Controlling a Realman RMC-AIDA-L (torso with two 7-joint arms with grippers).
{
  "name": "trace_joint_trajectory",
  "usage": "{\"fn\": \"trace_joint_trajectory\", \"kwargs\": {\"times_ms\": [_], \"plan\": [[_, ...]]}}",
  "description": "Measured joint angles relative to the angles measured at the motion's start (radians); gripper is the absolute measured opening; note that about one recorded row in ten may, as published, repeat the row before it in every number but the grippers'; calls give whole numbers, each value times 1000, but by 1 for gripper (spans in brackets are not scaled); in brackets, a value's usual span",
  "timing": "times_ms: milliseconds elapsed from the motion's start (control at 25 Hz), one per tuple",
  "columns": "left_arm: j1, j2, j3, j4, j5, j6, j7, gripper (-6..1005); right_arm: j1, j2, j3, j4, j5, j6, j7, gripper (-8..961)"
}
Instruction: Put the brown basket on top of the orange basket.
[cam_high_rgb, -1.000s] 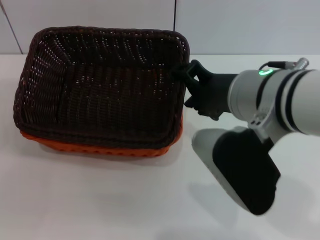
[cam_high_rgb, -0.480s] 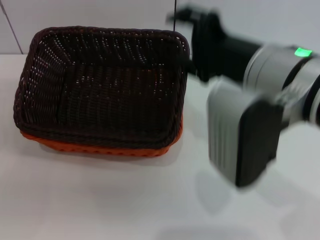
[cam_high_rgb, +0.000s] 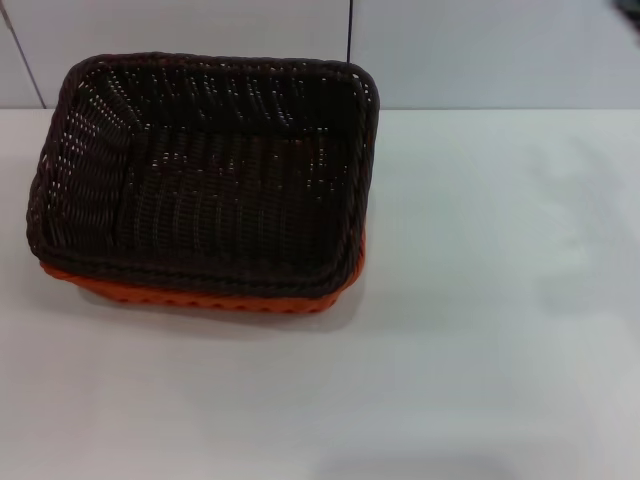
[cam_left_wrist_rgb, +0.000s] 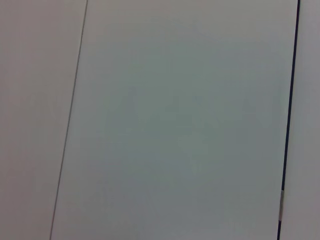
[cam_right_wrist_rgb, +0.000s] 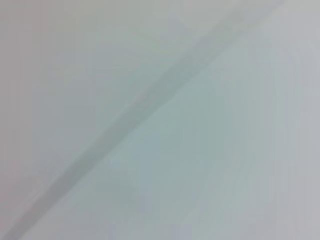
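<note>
The brown basket sits nested on top of the orange basket at the left of the white table in the head view. Only the orange basket's rim and lower wall show below the brown one, along the front and right side. Only a blurred bit of my right gripper is in the head view, at the top right corner. The left wrist view and the right wrist view show only pale wall panels with seams, no basket and no fingers.
The white table stretches to the right and front of the baskets. A light wall with a dark vertical seam stands behind the table.
My right arm, which was beside the brown basket's right rim, lifted up and away and has almost left the head view. The baskets have not moved.
</note>
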Motion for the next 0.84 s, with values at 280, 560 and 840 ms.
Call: {"fn": "trace_joint_trajectory", "kwargs": {"times_ms": [280, 560, 840], "plan": [[-4, 2, 0, 2, 0, 4, 7, 810, -12, 0, -38, 485, 264, 679, 264, 702], [-8, 2, -4, 16, 1, 16, 8, 810, 88, 1, -92, 933, 453, 1056, 620, 701], [-9, 2, -8, 41, -1, 45, 8, 810, 95, 3, -136, 1021, 503, 1094, 606, 701]]}}
